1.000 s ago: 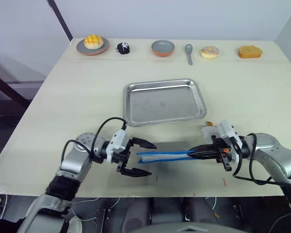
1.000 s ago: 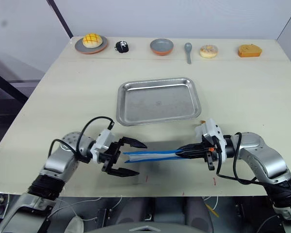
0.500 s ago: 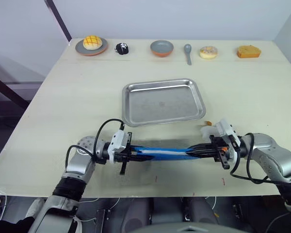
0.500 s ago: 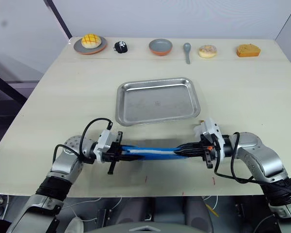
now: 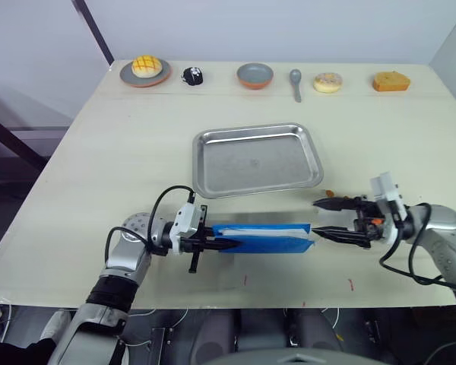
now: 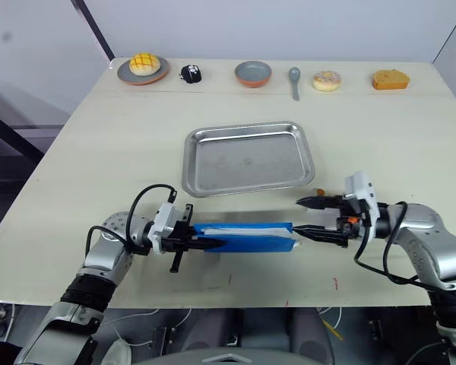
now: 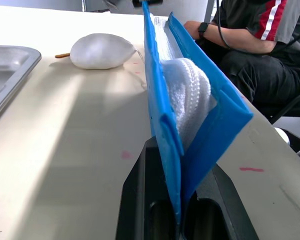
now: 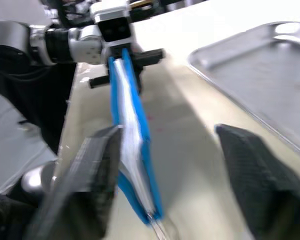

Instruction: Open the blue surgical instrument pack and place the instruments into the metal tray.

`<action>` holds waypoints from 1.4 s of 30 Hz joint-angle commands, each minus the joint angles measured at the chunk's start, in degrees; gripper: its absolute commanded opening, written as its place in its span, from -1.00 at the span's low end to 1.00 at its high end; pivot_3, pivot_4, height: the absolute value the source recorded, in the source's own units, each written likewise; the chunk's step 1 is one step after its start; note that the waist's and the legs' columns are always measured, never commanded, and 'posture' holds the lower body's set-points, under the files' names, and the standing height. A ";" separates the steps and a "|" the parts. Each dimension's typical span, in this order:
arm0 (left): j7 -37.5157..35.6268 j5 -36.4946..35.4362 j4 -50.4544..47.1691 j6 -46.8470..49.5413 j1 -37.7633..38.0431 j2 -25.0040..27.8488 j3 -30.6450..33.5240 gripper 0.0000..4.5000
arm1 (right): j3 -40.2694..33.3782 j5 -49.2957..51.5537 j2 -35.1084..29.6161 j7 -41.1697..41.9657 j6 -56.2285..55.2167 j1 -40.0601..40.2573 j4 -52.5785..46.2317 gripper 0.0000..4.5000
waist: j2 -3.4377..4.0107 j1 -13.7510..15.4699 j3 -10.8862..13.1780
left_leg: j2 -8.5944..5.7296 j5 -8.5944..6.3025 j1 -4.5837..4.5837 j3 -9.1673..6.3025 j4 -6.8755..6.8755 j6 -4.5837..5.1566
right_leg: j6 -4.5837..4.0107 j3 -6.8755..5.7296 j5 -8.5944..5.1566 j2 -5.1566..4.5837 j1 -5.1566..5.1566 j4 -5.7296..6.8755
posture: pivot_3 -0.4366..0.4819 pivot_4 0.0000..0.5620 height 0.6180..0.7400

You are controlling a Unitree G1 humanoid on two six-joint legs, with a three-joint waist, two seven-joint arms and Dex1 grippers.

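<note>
— What is the left tool (image 5: 226, 245) doing?

— It is clamped on one end of the blue surgical instrument pack (image 5: 264, 237). In the left wrist view both black fingers (image 7: 140, 200) pinch the blue edge, and a white knitted lining (image 7: 189, 95) bulges out of the gap between the two blue layers. The left forearm lies low along the near edge of the desk (image 5: 99, 152), pointing toward the robot's right.

— And the right tool (image 5: 327, 219)?

— Spread wide and holding nothing. Its two fingers point toward the pack's far end; one fingertip sits just beside the pack's corner, the other higher, nearer the tray. I cannot tell whether the lower tip touches the wrap. The right forearm reaches in from the robot's right, roughly level with the desk.

— Where is the pack?

— Above the desk between the two tools, in front of the metal tray (image 5: 257, 159) and apart from it. It is held up by one end, slightly parted at the top, with the pale lining showing along the opening.

— Anything in the tray?

— Only bare steel shows. I see none of the instruments; the lining hides whatever is inside the pack.

— What else is on the desk?

— Along the far edge: a yellow bun on a plate (image 5: 145, 71), a small black toy (image 5: 192, 74), a grey bowl (image 5: 255, 74), a spoon (image 5: 296, 82), a doughnut (image 5: 328, 82) and a piece of cake (image 5: 391, 80). The left wrist view also shows a white rounded object (image 7: 101, 51) near the tray and a seated person (image 7: 255, 40) beyond the desk.
</note>
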 commanded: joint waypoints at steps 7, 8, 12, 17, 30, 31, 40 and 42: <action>-0.71 0.69 1.73 -2.19 -1.34 0.22 1.11 -1.00 | -4.00 -10.49 -0.66 -7.64 -5.75 2.51 8.92 0.98 | 0.00 -0.04 0.00 | -0.04 0.00 -0.01 0.00 0.00 0.00 | 0.00 -0.01 0.00 0.01 0.00 0.01 | -0.05 -0.47 0.87; -0.77 0.71 1.85 -2.26 -1.45 0.19 1.07 -1.00 | -3.31 -11.21 -0.71 -7.45 -5.73 2.89 9.23 0.98 | 0.01 -0.04 0.00 | -0.05 0.00 -0.01 0.00 0.00 -0.01 | 0.00 -0.01 0.00 0.01 -0.01 0.01 | -0.05 -0.47 0.87; -0.89 0.70 2.15 -2.32 -1.86 0.13 0.98 -1.00 | -1.93 -11.70 0.64 -9.84 -2.27 3.42 9.15 0.98 | 0.01 -0.17 0.00 | -0.04 0.00 0.00 0.02 0.00 -0.01 | 0.00 0.00 0.00 0.01 0.00 0.01 | -0.05 -0.47 0.87; -0.89 0.63 2.27 -2.28 -2.23 0.16 1.02 -1.00 | -1.57 -11.02 -0.07 -9.28 0.97 4.50 8.60 0.66 | 0.01 -0.15 -0.01 | -0.04 0.00 -0.01 0.01 0.00 0.00 | 0.00 0.00 0.00 0.01 0.00 0.00 | -0.05 -0.47 0.87; -0.21 1.69 3.37 -2.16 -3.45 -0.37 0.65 -1.00 | -11.14 -1.18 -1.90 -6.94 5.02 4.78 4.97 -0.99 | 0.02 -0.09 0.00 | -0.03 0.00 -0.03 0.00 0.00 0.00 | 0.00 0.00 0.00 0.00 0.00 0.00 | -0.05 -0.47 0.87; -0.14 1.81 3.56 -2.19 -3.66 -0.46 0.65 -1.00 | -11.99 0.14 -1.78 -6.81 5.60 4.66 4.41 -0.99 | 0.01 -0.08 0.00 | -0.02 0.00 -0.02 0.00 0.00 0.00 | 0.00 -0.01 0.00 -0.01 0.00 0.00 | -0.05 -0.47 0.87; 0.36 3.99 6.60 -3.30 -6.42 -1.36 -0.12 -1.00 | -18.44 17.93 3.03 -13.48 13.53 -1.70 -3.14 -0.99 | 0.01 -0.15 0.00 | 0.06 0.00 -0.04 -0.05 0.00 0.01 | 0.00 -0.05 0.00 0.00 0.01 -0.02 | -0.05 -0.47 0.87; 0.52 4.22 6.47 -2.68 -7.24 -1.57 -0.53 -1.00 | -16.68 18.21 4.48 -15.56 13.54 -3.90 -4.98 -0.99 | 0.01 -0.11 0.00 | 0.04 0.00 -0.08 -0.05 0.00 0.00 | 0.00 -0.05 0.00 -0.01 -0.01 -0.04 | -0.05 -0.47 0.87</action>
